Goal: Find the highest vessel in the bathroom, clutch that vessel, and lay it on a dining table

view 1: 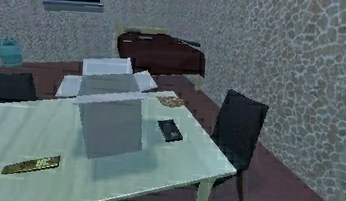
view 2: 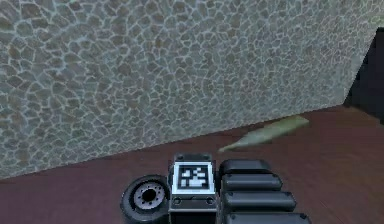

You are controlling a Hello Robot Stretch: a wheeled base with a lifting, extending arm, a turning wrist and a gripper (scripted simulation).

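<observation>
Gripper [view 2: 148, 197]: I see a dark round body left of the white square [view 2: 195, 178]. Its far end cannot be made out, so I cannot tell whether it holds anything. The square's black marks form a pattern that I cannot read as words.

The olive-green shape [view 2: 265, 133] is slim, tapering and slanted, set against the dark red floor below the pebbled wall. I cannot confirm that it is the vessel, nor place it relative to the dining table [view 1: 19, 129].

The table's top is pale. A grey box [view 1: 109, 125] stands near its middle, a small dark flat item [view 1: 169, 130] lies toward its right edge, and a yellowish bar [view 1: 32, 164] lies near its front left. A dark chair [view 1: 241, 128] stands at its right side. A teal pot [view 1: 11, 52] stands beyond its far left corner.
</observation>
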